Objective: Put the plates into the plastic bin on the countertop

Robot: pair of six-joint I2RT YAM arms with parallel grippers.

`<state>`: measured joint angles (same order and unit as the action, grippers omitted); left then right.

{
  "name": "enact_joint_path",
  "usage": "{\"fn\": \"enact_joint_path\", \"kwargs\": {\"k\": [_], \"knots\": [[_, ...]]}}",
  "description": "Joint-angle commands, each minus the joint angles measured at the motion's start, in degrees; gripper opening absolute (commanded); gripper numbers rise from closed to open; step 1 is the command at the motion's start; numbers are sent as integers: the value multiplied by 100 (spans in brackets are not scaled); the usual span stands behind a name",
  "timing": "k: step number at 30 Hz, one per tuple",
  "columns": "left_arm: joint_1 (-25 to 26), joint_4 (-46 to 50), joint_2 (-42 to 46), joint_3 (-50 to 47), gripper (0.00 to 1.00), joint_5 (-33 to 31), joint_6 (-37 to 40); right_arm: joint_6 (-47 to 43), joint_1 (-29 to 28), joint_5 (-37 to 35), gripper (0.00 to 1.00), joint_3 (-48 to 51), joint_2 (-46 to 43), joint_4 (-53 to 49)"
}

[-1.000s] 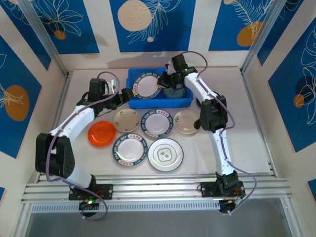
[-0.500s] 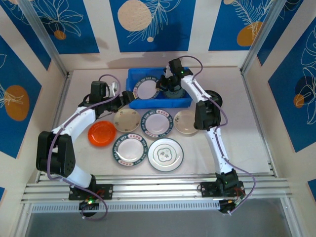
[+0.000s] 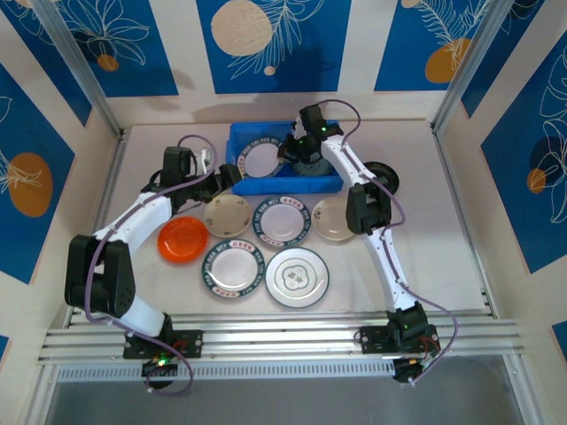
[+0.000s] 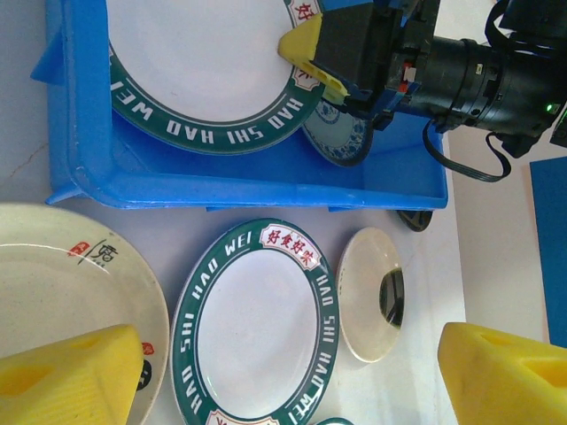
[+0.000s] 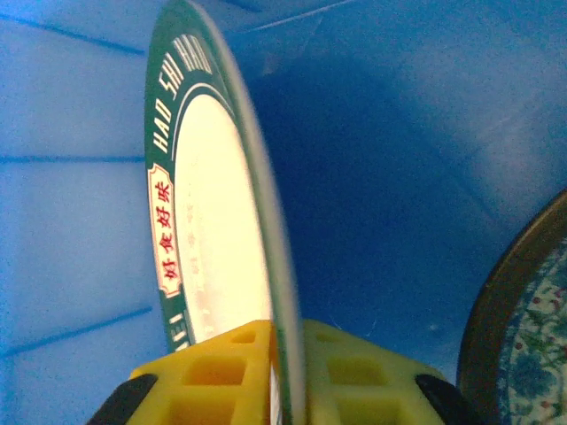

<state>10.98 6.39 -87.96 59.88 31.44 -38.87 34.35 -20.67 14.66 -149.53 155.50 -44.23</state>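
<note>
The blue plastic bin (image 3: 330,182) stands at the back of the countertop (image 3: 443,257). Inside it, a green-rimmed white plate (image 3: 264,158) is held by its right rim in my right gripper (image 3: 295,150), which is shut on it; the wrist view shows the plate (image 5: 213,204) edge-on between the yellow fingers (image 5: 363,376). A teal-patterned plate (image 4: 341,142) lies beside it in the bin. My left gripper (image 3: 226,174) hangs open over the counter at the bin's front left, near a cream plate (image 4: 252,323), with nothing between its fingertips (image 4: 505,376).
On the counter in front of the bin lie an orange plate (image 3: 182,239), two cream plates (image 3: 227,215) (image 3: 335,218), and three green-rimmed plates (image 3: 282,219) (image 3: 233,267) (image 3: 298,277). A black plate (image 3: 383,177) sits right of the bin. Aluminium rails border the surface.
My right arm has moved a little lower inside the bin with the plate, uncovering the black plate beside the bin. My left arm has barely moved.
</note>
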Motion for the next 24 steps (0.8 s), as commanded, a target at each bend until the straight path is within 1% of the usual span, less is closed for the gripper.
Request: {"fn": "enact_joint_path", "kwargs": {"k": [1,4,7,14,20,21,24], "knots": [[-31,-155,-6,-71,86,93,-64,-117,-90,-282,24,-151,67,-408],[-4,-165,-10,-64,86,75,-55,-147,-113,-380,33,-172,51,-489],[19,-157,-2,-64,86,57,-46,-217,-156,-563,38,-207,-12,-580],[33,-362,40,-171,85,63,-146,-451,-193,-948,59,-214,-261,-751],[60,-385,17,-145,85,12,-156,-676,-216,-1225,63,-155,-528,-915],[68,-368,12,-136,85,0,-143,-728,-225,-1289,67,-146,-574,-953],[81,-337,29,-119,85,-48,-119,-904,-245,-1501,68,-101,-706,-1061]]}}
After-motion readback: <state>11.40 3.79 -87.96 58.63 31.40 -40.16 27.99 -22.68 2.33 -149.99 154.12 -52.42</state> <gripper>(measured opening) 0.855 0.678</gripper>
